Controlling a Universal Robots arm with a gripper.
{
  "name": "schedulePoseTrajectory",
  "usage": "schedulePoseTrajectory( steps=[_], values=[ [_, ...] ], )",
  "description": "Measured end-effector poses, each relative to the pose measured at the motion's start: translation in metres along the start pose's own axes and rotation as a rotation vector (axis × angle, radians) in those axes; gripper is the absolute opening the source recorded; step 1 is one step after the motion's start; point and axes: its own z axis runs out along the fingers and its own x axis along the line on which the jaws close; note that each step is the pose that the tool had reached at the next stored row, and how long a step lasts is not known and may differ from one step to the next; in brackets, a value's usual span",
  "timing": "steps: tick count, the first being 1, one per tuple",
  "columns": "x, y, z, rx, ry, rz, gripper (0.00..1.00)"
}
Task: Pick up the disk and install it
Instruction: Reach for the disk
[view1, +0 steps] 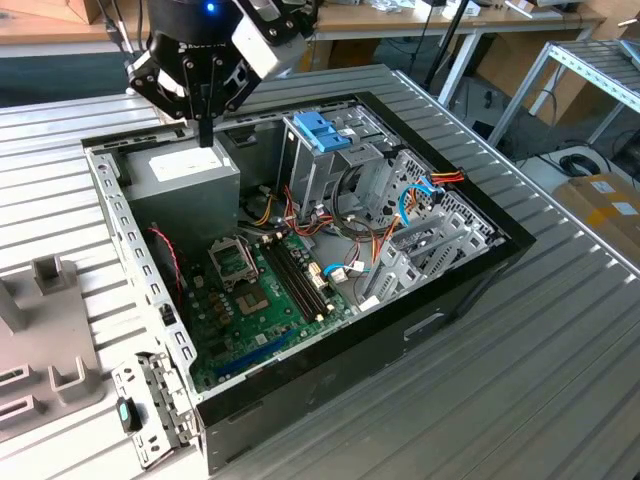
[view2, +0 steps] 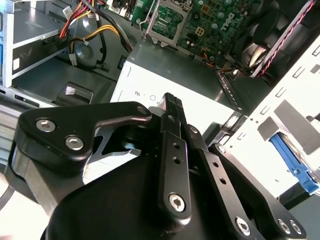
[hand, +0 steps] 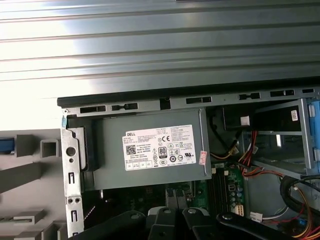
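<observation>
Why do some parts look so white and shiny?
In the first wrist view, the ribbed metal table throws back bright white bands of glare; in the second wrist view, the white label on the grey box is washed out; in the exterior view, a small blue light glows on the arm.

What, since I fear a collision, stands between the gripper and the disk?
The case's perforated side wall. The gripper hovers over the power supply inside that wall; the disk, blue-framed in the second wrist view, lies outside it.
</observation>
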Motion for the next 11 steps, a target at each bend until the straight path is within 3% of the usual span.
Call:
schedulePoseTrajectory(
  steps=[11],
  values=[
    [0.0051, -0.0004, -0.0002, 0.0001, 0.0000, 0.000, 0.11]
  ],
)
